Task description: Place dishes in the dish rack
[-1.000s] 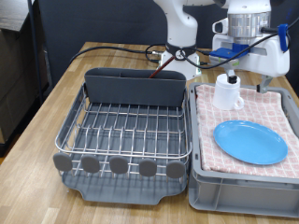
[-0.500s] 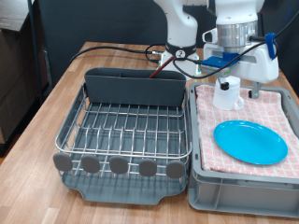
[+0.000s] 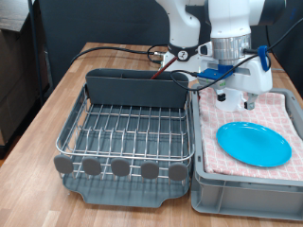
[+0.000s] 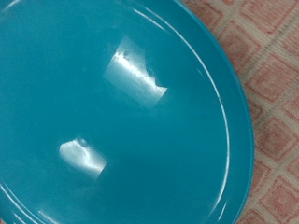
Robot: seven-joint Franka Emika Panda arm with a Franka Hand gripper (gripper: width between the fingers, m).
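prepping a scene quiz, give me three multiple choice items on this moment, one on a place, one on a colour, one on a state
1. Where does the plate lie?
A. on the pink checkered cloth
B. in the dish rack
C. on the bare table

2. What colour is the plate?
A. white
B. bright blue
C. brown

3. What stands on the dish rack's wire grid?
A. the plate
B. a mug
C. nothing

Answers:
1 A, pink checks show around the plate.
2 B, the wrist view is filled with blue.
3 C, the wires are bare; the gripper hangs over the cloth.

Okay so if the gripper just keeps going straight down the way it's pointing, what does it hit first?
Most likely the blue plate, which fills the wrist view. It lies on the pink checkered cloth. The gripper's fingers are not visible, so depth is unclear.
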